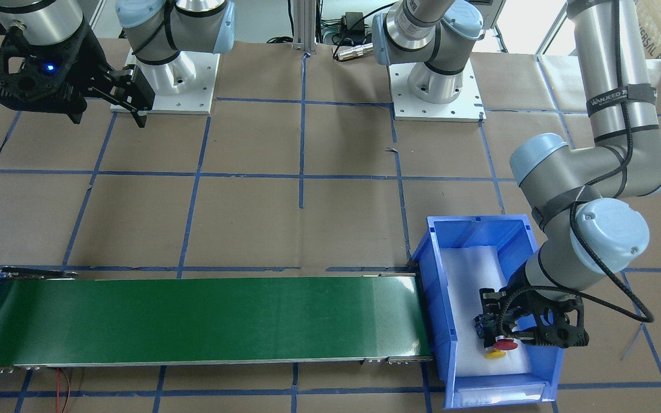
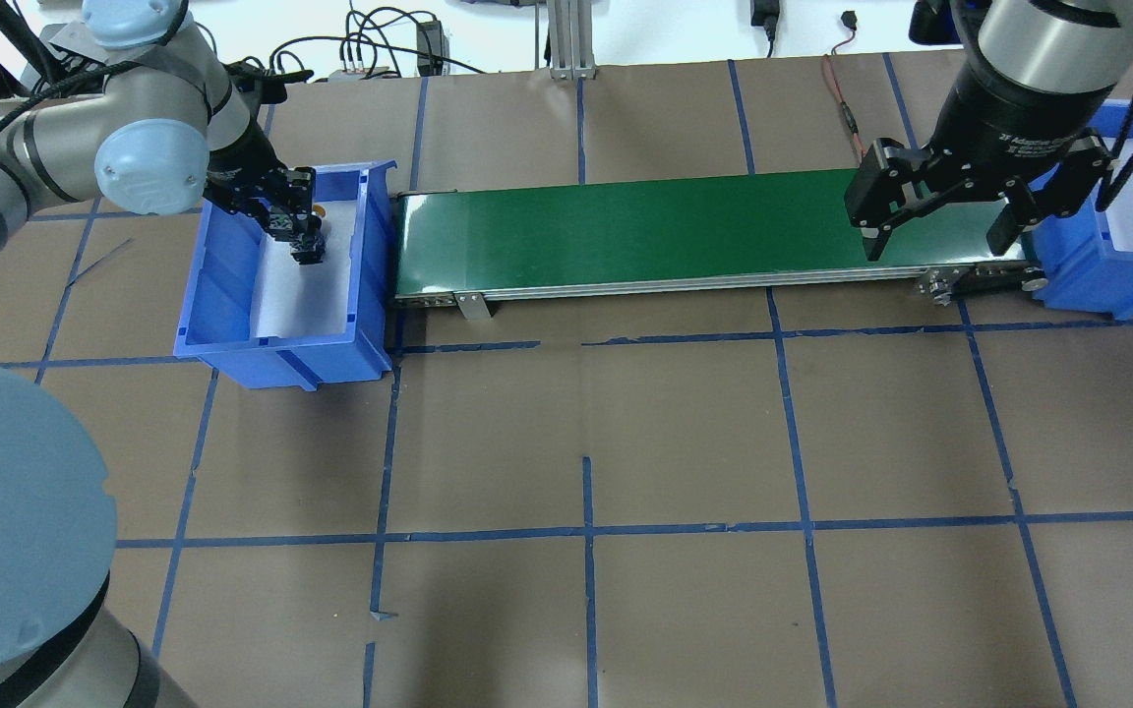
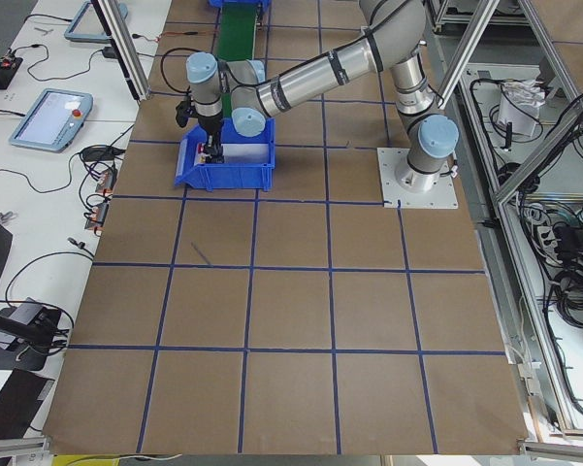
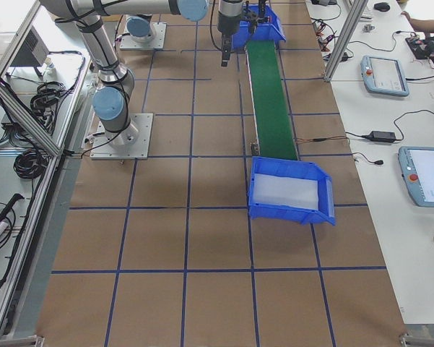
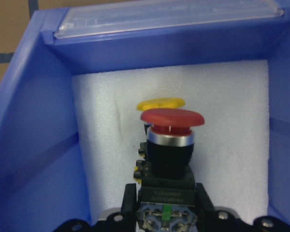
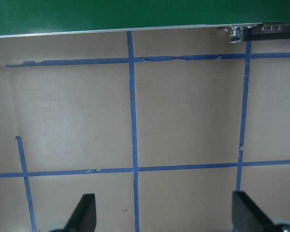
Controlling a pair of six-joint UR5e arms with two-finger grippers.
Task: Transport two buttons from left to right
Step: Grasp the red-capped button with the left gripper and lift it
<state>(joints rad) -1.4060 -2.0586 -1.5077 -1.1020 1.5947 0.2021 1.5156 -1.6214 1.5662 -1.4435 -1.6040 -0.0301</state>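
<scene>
Left gripper points down, fingers clamped; right gripper hangs, fingers spread wide.

Near the far edge, a belt runs between the left bin, holding both buttons, and the right bin.

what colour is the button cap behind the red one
Yellow cap; the left wrist view shows it best.

My arms are silver-grey tubes with pale blue joint caps; a black cable runs down my left arm, strapped by a black band lettered white; my left gripper and right gripper are black.
</scene>
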